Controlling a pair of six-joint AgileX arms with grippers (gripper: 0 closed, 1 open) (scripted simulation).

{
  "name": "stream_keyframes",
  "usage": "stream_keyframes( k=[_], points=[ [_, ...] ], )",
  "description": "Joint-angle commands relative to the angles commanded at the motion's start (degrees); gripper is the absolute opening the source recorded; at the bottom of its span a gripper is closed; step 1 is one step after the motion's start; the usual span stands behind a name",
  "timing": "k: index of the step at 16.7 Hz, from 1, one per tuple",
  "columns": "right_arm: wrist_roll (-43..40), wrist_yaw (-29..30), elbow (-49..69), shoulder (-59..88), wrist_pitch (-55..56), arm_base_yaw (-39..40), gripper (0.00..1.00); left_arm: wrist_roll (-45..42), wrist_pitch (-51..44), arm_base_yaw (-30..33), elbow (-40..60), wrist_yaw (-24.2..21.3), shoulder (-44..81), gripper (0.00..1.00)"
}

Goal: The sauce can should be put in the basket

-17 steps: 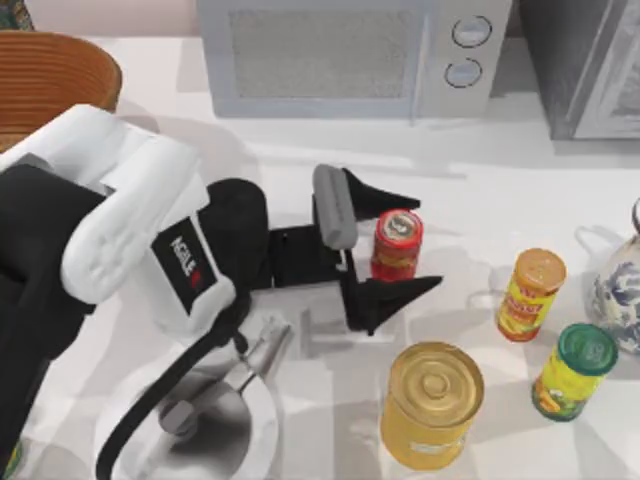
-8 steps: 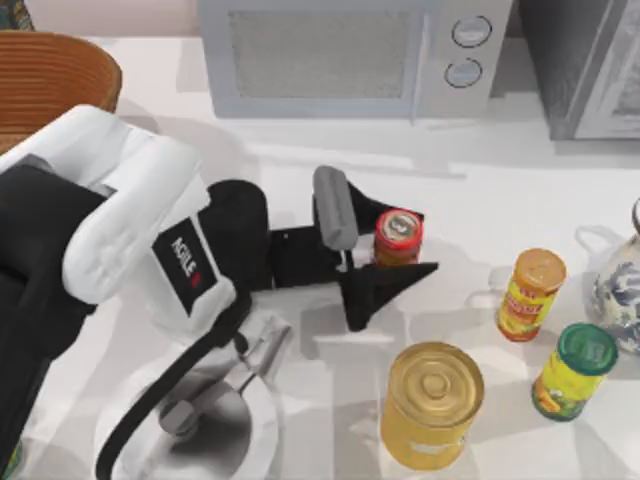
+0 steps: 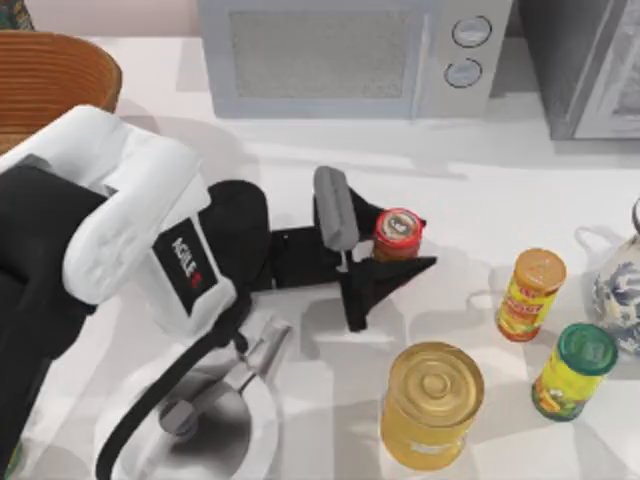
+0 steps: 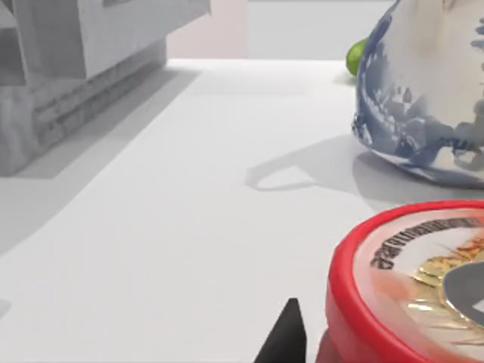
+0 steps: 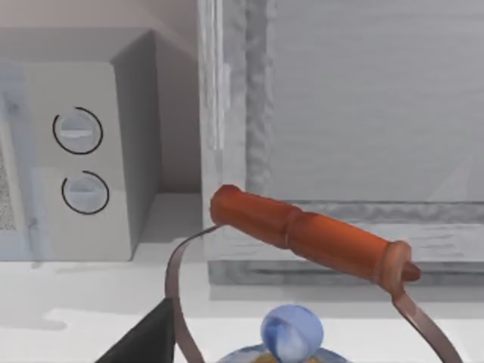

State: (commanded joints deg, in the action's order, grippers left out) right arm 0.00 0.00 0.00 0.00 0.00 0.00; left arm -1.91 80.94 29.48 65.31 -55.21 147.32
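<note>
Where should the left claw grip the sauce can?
On the sauce can's round side wall below the lid, coming level from the table's left, as the left claw sits now. The can stands upright, fingers flanking it.

The table [image 3: 520, 180] is viewed from overhead. The teapot [image 4: 431, 113] is faced closely by both wrist cameras; the microwave [image 5: 76, 151] is shared with the overhead view.

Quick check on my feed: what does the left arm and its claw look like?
The left arm has a white moulded shell over black segments and a red-and-white AGILEX marking. The left claw has a grey block and pointed black fingers.
</note>
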Motion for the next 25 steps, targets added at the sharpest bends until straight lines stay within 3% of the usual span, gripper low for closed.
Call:
stream_keyframes(
  k=[9,15,20,25],
  points=[
    [0.0,0.0,0.0,0.0,0.0,0.0,1.0,-0.17,-0.41,-0.35,0.22,-0.61,-0.46,0.0],
    [0.0,0.0,0.0,0.0,0.0,0.0,1.0,-2.35,-8.57,-5.25,3.18,-10.69,-8.97,0.0],
    [0.0,0.0,0.0,0.0,0.0,0.0,1.0,-3.97,-20.44,-16.88,5.16,-19.65,-20.55,0.0],
    [0.0,0.0,0.0,0.0,0.0,0.0,1.0,-3.96,-33.04,-36.02,5.53,-23.75,-30.05,0.0]
  ],
)
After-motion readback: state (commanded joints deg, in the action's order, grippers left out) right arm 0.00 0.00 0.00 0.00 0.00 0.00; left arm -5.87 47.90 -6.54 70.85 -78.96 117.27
